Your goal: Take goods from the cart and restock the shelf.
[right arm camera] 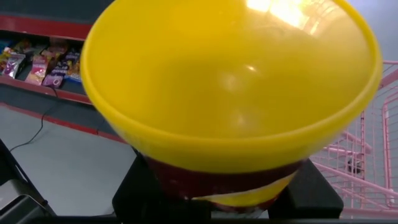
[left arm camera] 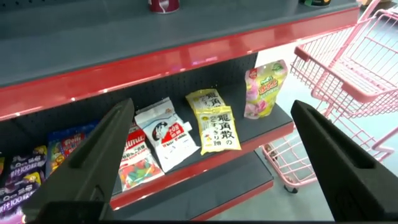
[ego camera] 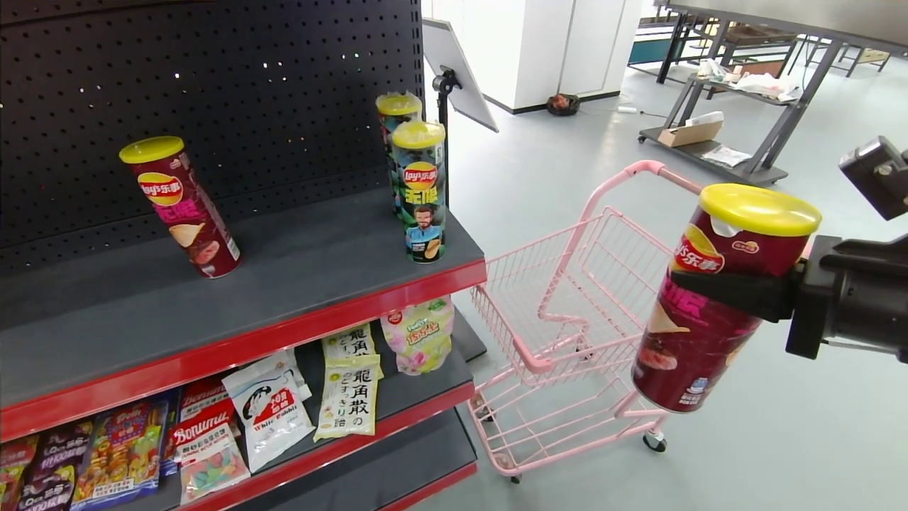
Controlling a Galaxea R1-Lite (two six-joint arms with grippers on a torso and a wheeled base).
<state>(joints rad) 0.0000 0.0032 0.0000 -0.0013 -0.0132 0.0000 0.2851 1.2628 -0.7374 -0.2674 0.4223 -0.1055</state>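
Maroon chip can [ego camera: 709,305] with a yellow lid, clamped just under the lid by the right gripper [ego camera: 738,292] and held slightly tilted in the air beside the pink cart [ego camera: 528,358], well apart from the shelf [ego camera: 298,284]. Hangs mostly below the grip, so likely to swing or slide out on a quick move. Has to pass over or around the cart handle on the way across, and a low path risks a knock.

Up on the grey top board: one matching red can [ego camera: 186,209] near the back panel, two green cans [ego camera: 420,191] upright at the end next to the cart. Could topple those green ones if brought in too close from the cart side. Could also tip and roll off the edge if let go before standing flat.

Spread wide and holding nothing: the left gripper [left arm camera: 211,149], facing the snack bags [left arm camera: 186,134] on the lower board.
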